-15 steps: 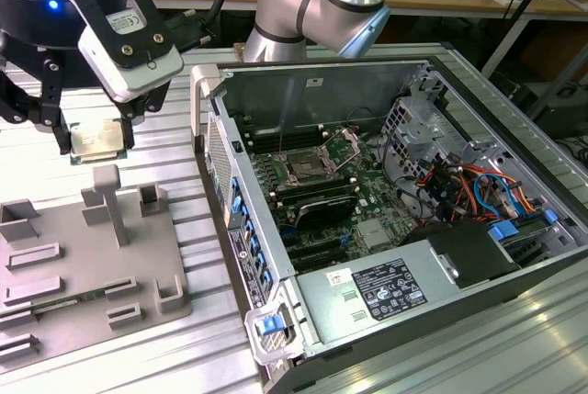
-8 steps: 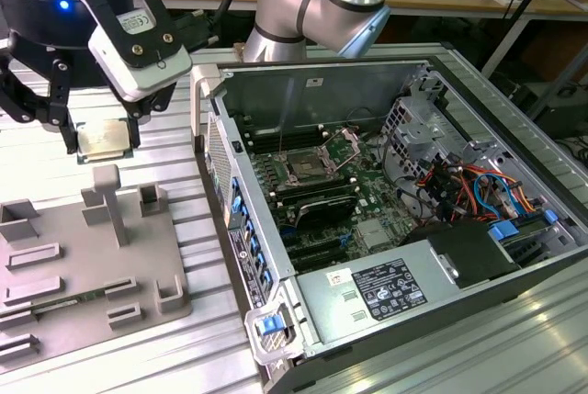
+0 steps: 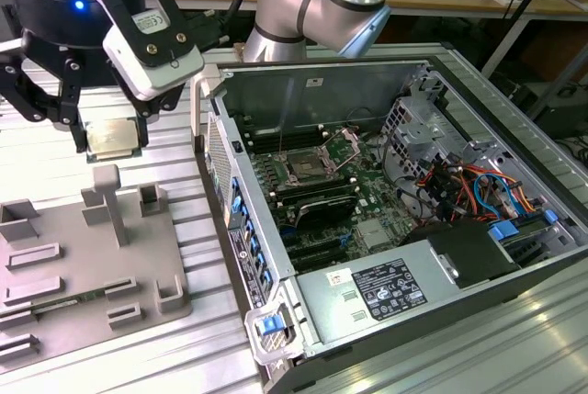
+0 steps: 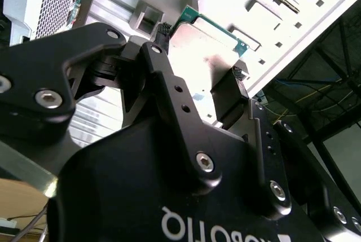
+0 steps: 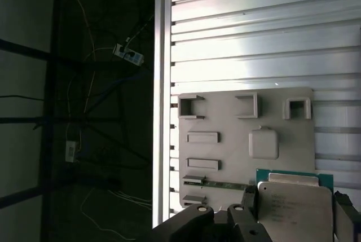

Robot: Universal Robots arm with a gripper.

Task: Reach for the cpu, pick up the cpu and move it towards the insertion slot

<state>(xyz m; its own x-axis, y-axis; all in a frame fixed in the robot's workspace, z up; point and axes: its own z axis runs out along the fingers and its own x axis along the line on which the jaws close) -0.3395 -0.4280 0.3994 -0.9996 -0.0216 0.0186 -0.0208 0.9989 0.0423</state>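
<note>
The cpu [image 3: 112, 139], a flat square chip with a silver top and a thin green rim, hangs in the air above the grey tray [image 3: 55, 265] at the exterior view's left. My gripper [image 3: 112, 128] is shut on the cpu, one black finger on each side edge. Both wrist views show the cpu [image 4: 206, 42] [image 5: 296, 205] clamped between the fingers [image 4: 163, 36] [image 5: 250, 198]. The insertion slot [image 3: 303, 170], a silver-framed socket with a dark centre, lies on the motherboard inside the open computer case, well to the exterior view's right of the gripper.
The grey tray [image 5: 225, 157] has raised blocks under the cpu. The open case's metal wall [image 3: 216, 183] stands between the tray and the motherboard. Cables [image 3: 459, 187], a drive cage and a power supply [image 3: 386, 288] fill the case's right side. The ribbed metal table [image 3: 175, 201] carries everything.
</note>
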